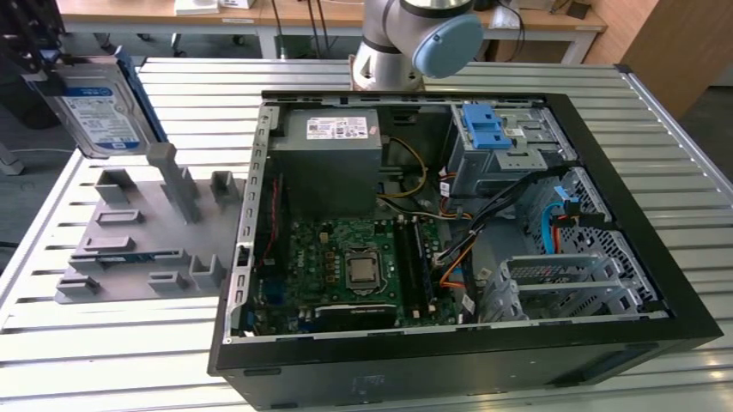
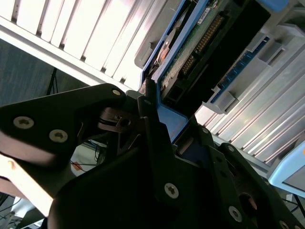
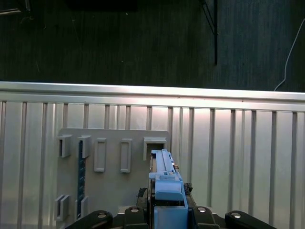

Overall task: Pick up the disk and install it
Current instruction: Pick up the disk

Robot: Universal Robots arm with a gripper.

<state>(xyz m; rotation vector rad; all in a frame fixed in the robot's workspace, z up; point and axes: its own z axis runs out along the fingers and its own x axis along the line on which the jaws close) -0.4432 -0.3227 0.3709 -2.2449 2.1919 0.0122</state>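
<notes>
The disk (image 1: 101, 116), a silver drive with a white-and-blue label in a blue carrier frame, hangs upright in the air at the exterior view's upper left, above the grey fixture plate (image 1: 126, 249). My gripper (image 1: 48, 69) is shut on it from above. In the second wrist view the black fingers (image 2: 152, 143) clamp the blue carrier (image 2: 171, 119), and the disk's circuit-board side (image 2: 200, 43) faces the camera. The first wrist view looks down along the carrier's edge (image 3: 167, 191) to the fixture plate (image 3: 114, 200) below it.
An open computer case (image 1: 458, 223) lies on the slatted metal table (image 1: 115, 360) at the exterior view's right. Inside are a grey power-supply box (image 1: 332, 163), a green motherboard (image 1: 355, 266) and a metal drive cage with blue latches (image 1: 504, 137). The arm's base (image 1: 413, 43) stands behind the case.
</notes>
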